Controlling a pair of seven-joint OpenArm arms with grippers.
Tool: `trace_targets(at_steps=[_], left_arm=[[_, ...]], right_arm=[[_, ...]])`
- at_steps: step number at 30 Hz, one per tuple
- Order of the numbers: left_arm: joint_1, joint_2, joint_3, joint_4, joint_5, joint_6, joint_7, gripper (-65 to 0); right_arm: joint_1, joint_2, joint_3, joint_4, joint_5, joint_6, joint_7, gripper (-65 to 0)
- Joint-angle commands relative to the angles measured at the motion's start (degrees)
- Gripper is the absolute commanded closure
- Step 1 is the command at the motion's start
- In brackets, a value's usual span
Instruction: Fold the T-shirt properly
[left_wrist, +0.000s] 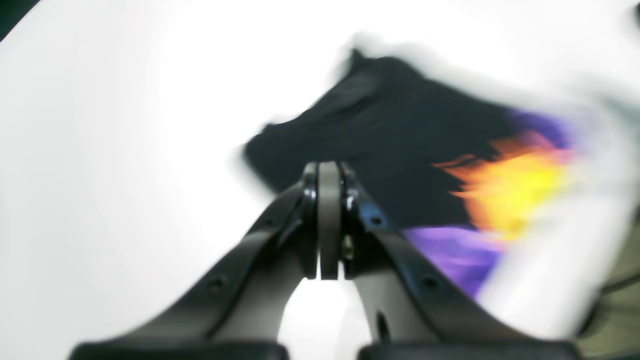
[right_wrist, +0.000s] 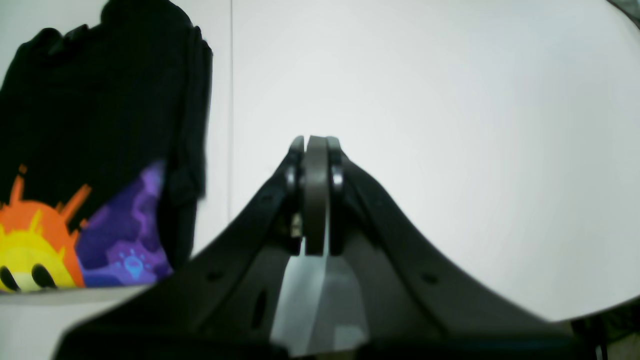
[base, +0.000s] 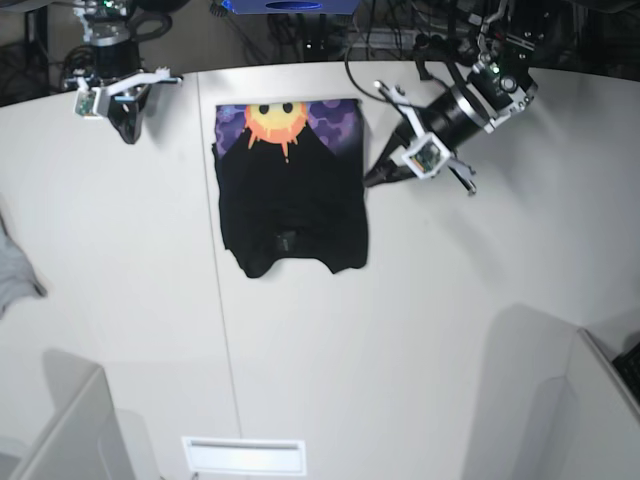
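The black T-shirt (base: 290, 205) lies folded into a rough rectangle on the white table (base: 460, 310), with its orange-yellow sun face on purple showing at the far end. My left gripper (base: 373, 180) is shut and empty, just off the shirt's right edge. In the left wrist view my left gripper (left_wrist: 329, 172) has its jaws pressed together, and the shirt (left_wrist: 390, 130) is blurred beyond it. My right gripper (base: 127, 133) is shut and empty, well away from the shirt at the far left. In the right wrist view my right gripper (right_wrist: 316, 145) is over bare table, with the shirt (right_wrist: 100, 100) at the left.
A small grey cloth (base: 12, 272) lies at the table's left edge. Cables and equipment (base: 300, 20) crowd the far edge. Grey partitions (base: 70, 430) stand at the near corners, with a white slotted plate (base: 245, 455) between them.
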Motion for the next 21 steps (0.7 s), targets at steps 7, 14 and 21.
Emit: trace_targets(at_steps=[7,14,21], left_arm=[[12.75,-1.79,-0.27,-4.77,1.63,0.44,-26.27,0.0],[19.08,1.63,-0.44,-21.21,19.39,4.31,-52.90,0.0],[15.82,6.21,-0.79,-49.34,24.66,17.32,-77.08,0.0]], right_arm=[[-7.60,0.21,0.29,-0.65,0.52,0.01,14.98,0.0],[-9.01,-0.76,0.55,-17.88,8.08,0.01,45.57,0.0],[-2.41,-0.32,0.29,-53.58,7.91,0.01,76.47,0.0]])
